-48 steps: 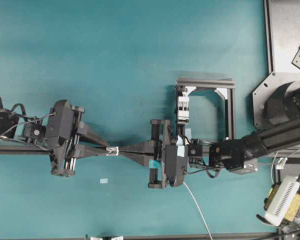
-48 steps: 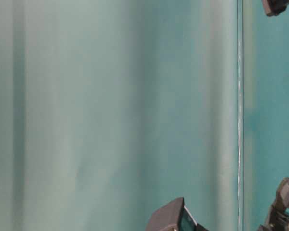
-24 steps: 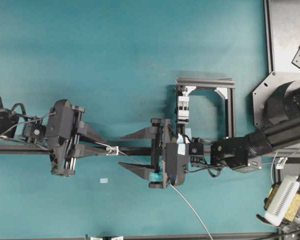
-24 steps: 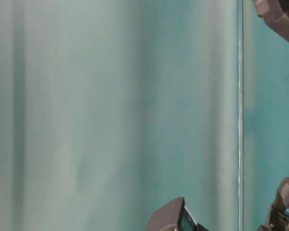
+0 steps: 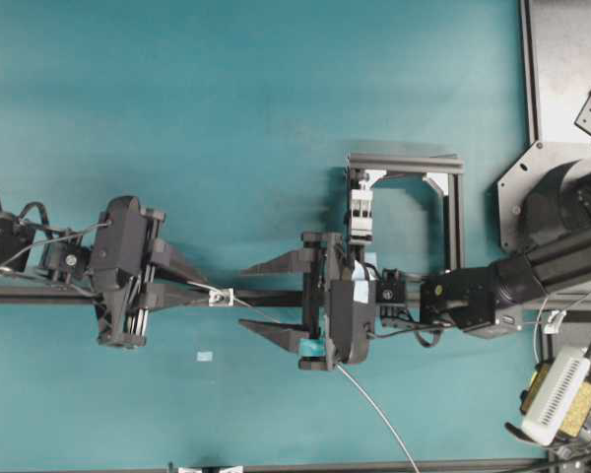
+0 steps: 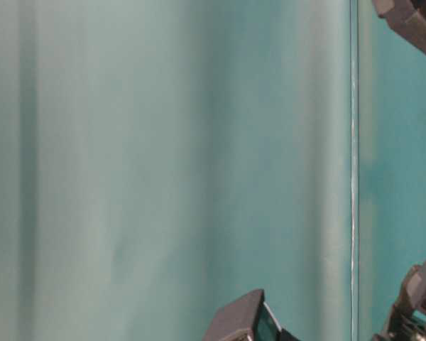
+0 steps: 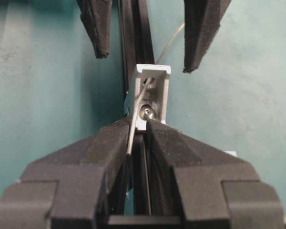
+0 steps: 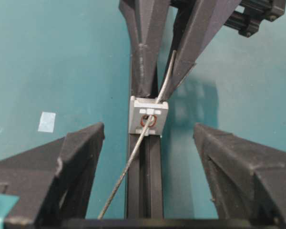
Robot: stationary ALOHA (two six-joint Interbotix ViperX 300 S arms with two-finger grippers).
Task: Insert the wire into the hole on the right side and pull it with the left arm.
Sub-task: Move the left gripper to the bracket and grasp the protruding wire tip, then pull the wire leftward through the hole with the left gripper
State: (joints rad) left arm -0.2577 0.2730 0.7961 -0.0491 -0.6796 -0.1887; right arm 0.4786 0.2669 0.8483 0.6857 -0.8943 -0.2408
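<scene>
- The surface under me is a flat teal mat [image 5: 227, 99], plain but for a pale tape scrap [image 5: 205, 356] lying a little below the bracket in the overhead view.
- A black rail [image 5: 266, 296] runs across the mat, and the small silver-white bracket [image 5: 223, 296] sits on it; I place everything else from that bracket.
- Well to the bracket's right stands an open black frame [image 5: 453, 212] with a white clamp block [image 5: 361, 209] on its near post; beyond that lie grey metal plates [image 5: 561, 59].
- The table-level view shows only blurred teal and dark edges of my arms, too vague to read.
- My left gripper [image 7: 136, 126] lies low along the rail on the bracket's left, its fingertips pressed together right at the bracket's face, holding nothing, the wire's end lying loose over them.
- My right gripper [image 5: 261, 298] points at the bracket from the right, its two fingers spread wide, one on each side of the rail, touching neither wire nor bracket.
- The wire passes through the hole [image 8: 148, 120] in the bracket, ringed in red in the right wrist view, and trails from the bracket's right side, free between my right fingers and under that wrist, slanting away across the mat.
</scene>
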